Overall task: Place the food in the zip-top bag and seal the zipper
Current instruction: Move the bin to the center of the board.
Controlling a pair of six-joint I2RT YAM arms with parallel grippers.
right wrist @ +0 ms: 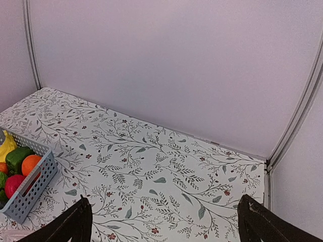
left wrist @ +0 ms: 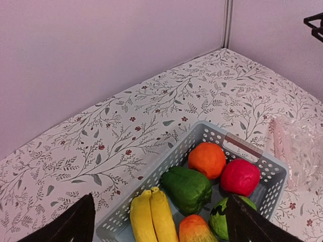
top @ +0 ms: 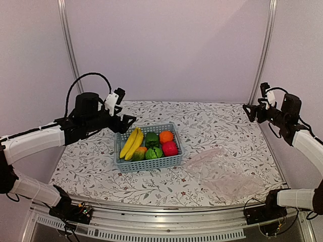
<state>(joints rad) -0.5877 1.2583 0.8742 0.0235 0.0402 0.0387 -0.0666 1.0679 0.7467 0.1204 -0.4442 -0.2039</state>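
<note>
The food lies in a light-blue basket [top: 124, 166]: yellow bananas [top: 132, 142], green pepper [top: 151, 138], orange [top: 166, 136], pink-red fruit [top: 170, 148], green ball [top: 154, 153] and mango [top: 139, 154]. The left wrist view shows the bananas [left wrist: 151, 214], pepper [left wrist: 187, 187], orange [left wrist: 207, 160] and pink-red fruit [left wrist: 240, 177]. The clear zip-top bag [top: 222, 170] lies flat right of the basket; its pale zipper strip [left wrist: 279, 143] shows at its mouth. My left gripper [top: 125, 121] is open and empty above the basket's left end. My right gripper [top: 250, 112] is open and empty, high at the far right.
The floral tablecloth [top: 212, 121] covers the table. Lilac walls with metal corner posts [top: 263, 50] close the back and sides. A metal rail [top: 166, 222] runs along the near edge.
</note>
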